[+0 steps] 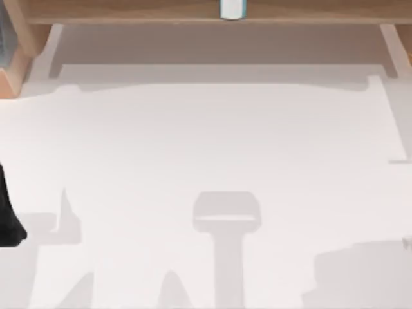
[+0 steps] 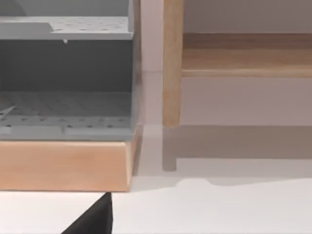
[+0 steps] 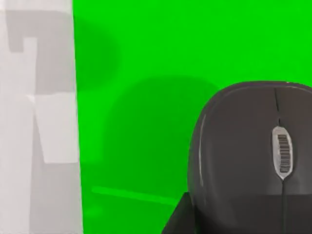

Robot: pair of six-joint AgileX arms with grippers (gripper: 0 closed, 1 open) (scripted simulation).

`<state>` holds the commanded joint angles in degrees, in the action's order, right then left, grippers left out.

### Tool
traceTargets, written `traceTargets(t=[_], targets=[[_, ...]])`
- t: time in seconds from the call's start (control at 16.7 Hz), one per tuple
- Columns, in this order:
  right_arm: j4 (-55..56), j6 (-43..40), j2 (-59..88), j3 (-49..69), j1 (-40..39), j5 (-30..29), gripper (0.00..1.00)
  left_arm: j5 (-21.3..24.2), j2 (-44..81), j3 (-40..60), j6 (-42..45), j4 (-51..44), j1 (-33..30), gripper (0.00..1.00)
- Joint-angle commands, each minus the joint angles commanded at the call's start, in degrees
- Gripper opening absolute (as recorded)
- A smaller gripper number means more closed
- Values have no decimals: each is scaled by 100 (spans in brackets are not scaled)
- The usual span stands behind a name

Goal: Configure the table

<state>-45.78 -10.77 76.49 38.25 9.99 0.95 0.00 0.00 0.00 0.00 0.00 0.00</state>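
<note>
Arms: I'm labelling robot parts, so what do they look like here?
The left arm is plain matte black and tapering. The left hand shows as a black angular wedge; the right hand as a similar dark wedge beside a grey mouse. No cables or markings visible.

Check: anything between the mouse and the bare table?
The green mat does. The mouse is held above the green mat, and only shadowed mat lies between it and the white table.

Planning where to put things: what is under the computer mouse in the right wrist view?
The dark mouse is held above a bright green surface beside the white table. Whatever sits directly beneath its body is covered.
</note>
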Motion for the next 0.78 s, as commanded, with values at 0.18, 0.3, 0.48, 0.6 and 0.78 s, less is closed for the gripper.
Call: traceTargets(t=[0.18, 0.3, 0.48, 0.6, 0.78], targets=[[36, 0, -49, 50, -2, 5, 0, 0, 0, 0, 0, 0, 0, 100], [70, 1, -91, 91, -4, 9, 0, 0, 0, 0, 0, 0, 0, 100], [131, 1, -159, 156, -7, 17, 0, 0, 0, 0, 0, 0, 0, 100], [174, 1, -203, 199, -9, 21, 0, 0, 0, 0, 0, 0, 0, 100], [239, 1, -260, 254, -12, 26, 0, 0, 0, 0, 0, 0, 0, 100]])
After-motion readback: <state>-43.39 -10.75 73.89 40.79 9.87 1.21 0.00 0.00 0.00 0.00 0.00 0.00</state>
